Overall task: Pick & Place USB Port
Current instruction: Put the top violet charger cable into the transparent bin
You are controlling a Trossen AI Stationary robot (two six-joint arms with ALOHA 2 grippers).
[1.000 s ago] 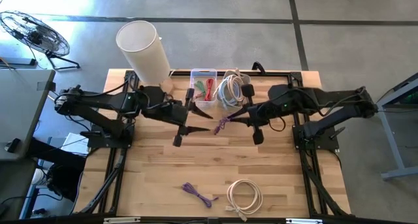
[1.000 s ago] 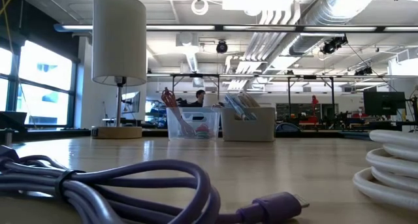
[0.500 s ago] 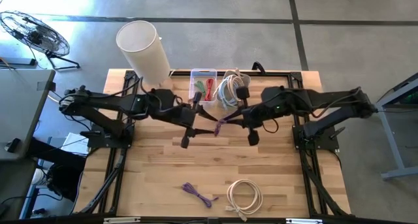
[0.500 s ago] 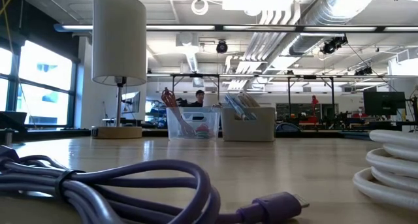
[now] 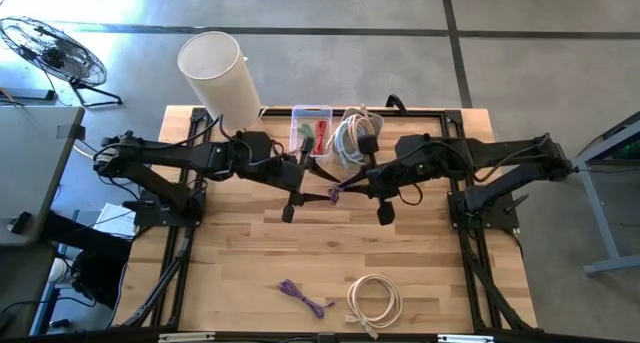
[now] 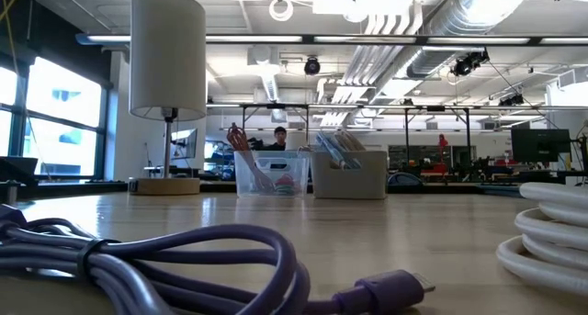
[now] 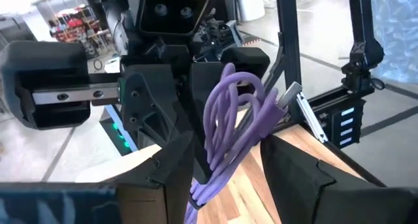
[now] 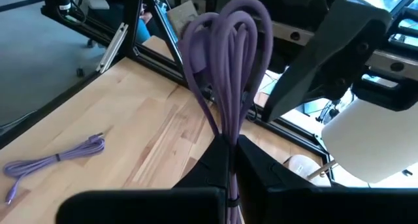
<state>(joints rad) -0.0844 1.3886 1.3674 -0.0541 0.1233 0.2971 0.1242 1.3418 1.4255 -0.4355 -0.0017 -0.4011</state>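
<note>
A: Where is the purple cable [image 5: 338, 191] right now?

B: Up in the air between the two arms, over the middle of the wooden table [image 5: 230, 273]. The right gripper [image 5: 352, 187] has it pinched: in its own wrist view the two dark fingers [image 8: 258, 160] come together on the bottom of the bundle, with the loops standing up above them.

A: And the left gripper [image 5: 318, 195]?

B: Its fingers [image 7: 173, 168] stand apart, one on each side of the same bundle. In the left wrist view the cable runs down between them and its silver plug [image 7: 289, 95] sticks out past the loops. I can't tell whether either finger is actually pressing on the cable; there looks to be room on both sides.

A: So only one of them is truly holding it?

B: As far as can be seen, yes, the right one is clamped on it and the left one is only around it.

A: Anything else on the table?

B: A second purple cable [image 5: 304, 297] lies flat near the front edge, with a coiled white cable [image 5: 375, 300] just beside it. At the back edge are a clear bin [image 5: 311, 131] with red and green things inside, a box of white cables [image 5: 352, 135] next to it, and a white lamp [image 5: 219, 78] at the back left corner.
</note>
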